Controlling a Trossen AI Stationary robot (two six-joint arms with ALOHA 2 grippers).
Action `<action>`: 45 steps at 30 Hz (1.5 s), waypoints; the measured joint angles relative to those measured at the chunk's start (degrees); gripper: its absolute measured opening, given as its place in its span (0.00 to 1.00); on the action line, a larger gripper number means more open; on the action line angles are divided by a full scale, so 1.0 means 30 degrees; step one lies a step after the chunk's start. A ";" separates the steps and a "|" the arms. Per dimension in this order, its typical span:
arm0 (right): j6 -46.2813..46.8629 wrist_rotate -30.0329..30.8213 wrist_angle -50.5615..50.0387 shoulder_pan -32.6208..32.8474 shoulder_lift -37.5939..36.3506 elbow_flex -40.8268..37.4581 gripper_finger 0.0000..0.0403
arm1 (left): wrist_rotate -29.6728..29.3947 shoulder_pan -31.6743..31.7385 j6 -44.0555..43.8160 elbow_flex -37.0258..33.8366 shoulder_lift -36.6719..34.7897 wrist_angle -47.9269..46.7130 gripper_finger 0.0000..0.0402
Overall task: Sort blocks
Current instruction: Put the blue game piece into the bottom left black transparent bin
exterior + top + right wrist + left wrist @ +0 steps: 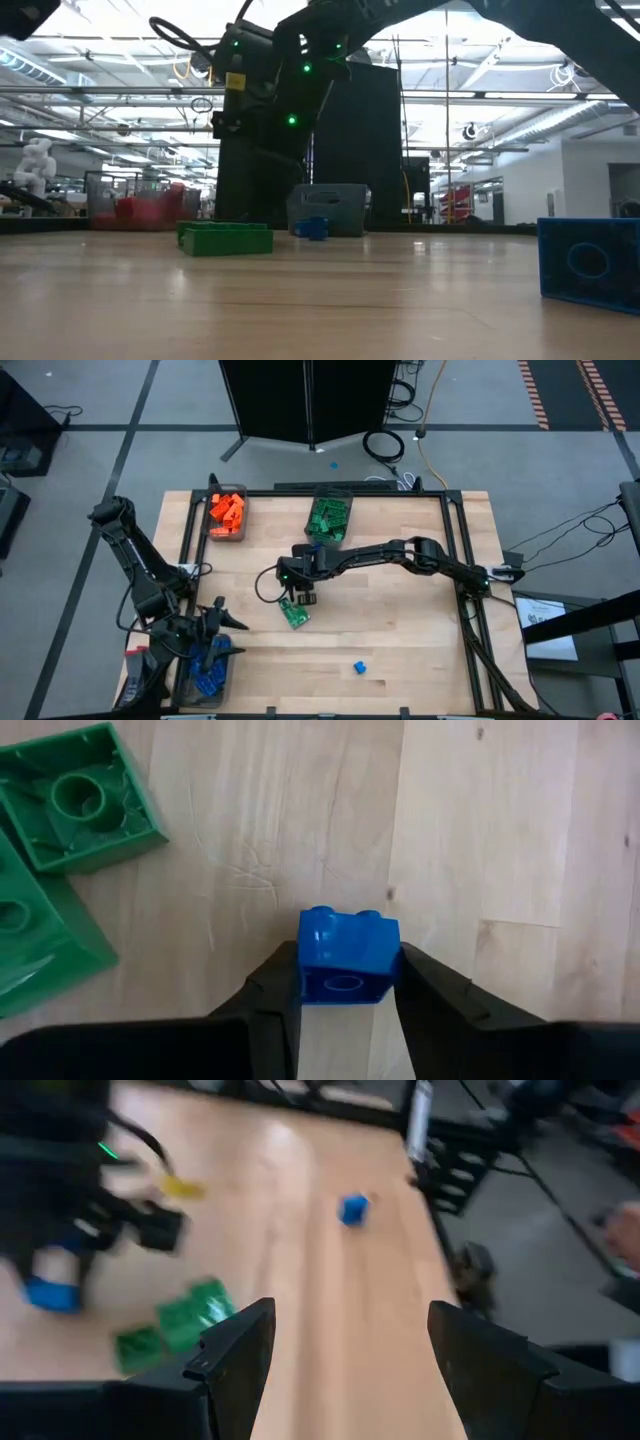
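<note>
A small blue block [347,958] lies on the wooden table near its middle, and my right gripper [345,995] is shut on it; the high view shows this gripper [303,596] there. Just beside it, toward the near edge, lie green blocks [294,614], studs down on the wood [70,805]. Another blue block [359,668] sits alone near the front edge. My left gripper [350,1370] hangs open and empty over the near left corner [222,626], above the bin holding blue blocks [208,672]. My right gripper pinches the blue block by two opposite side walls [305,965], one finger on each. The fingers come steeply from above, slanting from the table's right. The block seems to rest on the tabletop [313,229], its studs turned sideways, away from the gripper.
A bin with orange blocks [227,512] stands at the far left and a bin with green blocks [330,518] at the far middle. Bare wood stretches across the table's right half. Black frame rails [460,560] run along the table's edges.
</note>
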 joint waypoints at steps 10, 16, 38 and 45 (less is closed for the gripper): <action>-0.0734 0.1463 -0.0429 0.1233 -0.3245 -0.0022 0.27 | -0.8430 0.0741 0.1490 -0.0007 -0.0004 -0.3493 0.65; -0.2354 0.1260 0.1375 0.2589 -0.6635 -0.0018 0.27 | -1.0567 0.2906 0.6071 -0.0166 0.0476 -0.5134 0.65; -0.3643 -0.1191 0.2356 0.3914 -0.8247 -0.0029 0.27 | -1.0521 0.5383 3.2031 -0.0158 0.5217 0.9113 0.59; -0.3130 -0.1204 0.1484 0.3909 -0.8247 -0.0029 0.27 | -0.9510 0.4962 3.7717 -0.0158 0.5311 1.2670 0.56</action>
